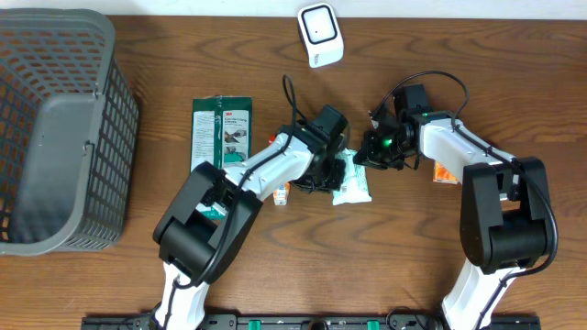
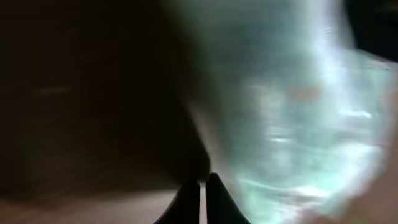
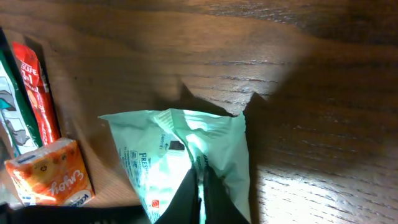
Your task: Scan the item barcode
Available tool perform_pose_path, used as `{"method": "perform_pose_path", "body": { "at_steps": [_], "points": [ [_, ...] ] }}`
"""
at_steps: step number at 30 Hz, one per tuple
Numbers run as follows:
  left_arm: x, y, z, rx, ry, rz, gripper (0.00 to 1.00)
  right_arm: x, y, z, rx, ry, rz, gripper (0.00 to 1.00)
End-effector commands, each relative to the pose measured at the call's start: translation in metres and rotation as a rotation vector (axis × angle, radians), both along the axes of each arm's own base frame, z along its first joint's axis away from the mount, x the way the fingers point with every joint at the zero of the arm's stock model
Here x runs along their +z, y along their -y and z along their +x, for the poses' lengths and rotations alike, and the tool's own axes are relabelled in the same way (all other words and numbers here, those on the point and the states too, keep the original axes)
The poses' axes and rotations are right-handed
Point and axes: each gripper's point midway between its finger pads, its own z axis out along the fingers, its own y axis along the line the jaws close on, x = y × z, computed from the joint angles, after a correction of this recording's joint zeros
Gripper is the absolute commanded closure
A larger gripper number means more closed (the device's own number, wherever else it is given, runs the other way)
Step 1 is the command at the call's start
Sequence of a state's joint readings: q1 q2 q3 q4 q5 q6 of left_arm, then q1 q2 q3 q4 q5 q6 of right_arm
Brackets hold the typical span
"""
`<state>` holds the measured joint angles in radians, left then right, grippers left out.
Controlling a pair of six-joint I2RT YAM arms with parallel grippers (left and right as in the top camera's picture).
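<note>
Scanner (image 1: 320, 34) sits behind the pouch (image 1: 353, 188); basket (image 1: 115, 165) far left.

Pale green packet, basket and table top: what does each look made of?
The pale green packet looks like thin glossy plastic film: it crinkles and has a crimped edge. The basket seems grey moulded plastic, with uniform grid walls. The table shows brown grain with slight sheen: wood or laminate.

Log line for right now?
left gripper: shut beside green packet | right gripper: shut on it | scanner: not reached
</note>
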<state>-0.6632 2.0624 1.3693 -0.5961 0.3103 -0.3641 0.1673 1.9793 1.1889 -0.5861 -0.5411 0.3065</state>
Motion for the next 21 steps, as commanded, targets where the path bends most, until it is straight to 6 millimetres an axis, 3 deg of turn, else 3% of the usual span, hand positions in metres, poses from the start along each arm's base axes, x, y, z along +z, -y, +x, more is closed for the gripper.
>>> {"method": "perform_pose_path", "body": {
  "at_steps": [1,4,7,10,13,15,19,21],
  "points": [
    [0.018,-0.048,0.035,0.069,0.206,0.227,0.92,-0.017,0.011,-0.010,-0.008,-0.060,-0.058,0.91],
    [0.051,-0.054,0.042,0.092,0.280,0.220,0.93,0.001,0.005,0.001,0.029,-0.024,-0.023,0.86],
    [0.080,-0.047,0.041,0.096,0.316,0.145,0.92,0.024,0.004,0.009,0.064,0.002,-0.026,0.78],
    [0.088,-0.032,0.031,0.069,0.270,0.050,0.92,0.041,0.003,0.014,0.131,0.041,-0.031,0.68],
    [0.080,-0.022,0.021,0.068,0.200,-0.002,0.92,0.046,0.005,0.011,0.157,0.034,-0.036,0.60],
    [0.071,-0.015,0.014,0.062,0.146,-0.028,0.92,0.045,0.006,0.003,0.155,-0.003,-0.037,0.65],
    [0.051,-0.002,0.007,0.038,0.075,-0.062,0.92,0.040,0.006,-0.019,0.134,-0.107,-0.043,0.96],
    [0.041,0.002,0.010,0.036,0.070,-0.067,0.93,0.038,0.002,-0.028,0.147,-0.137,-0.043,0.99]
  ]
}}
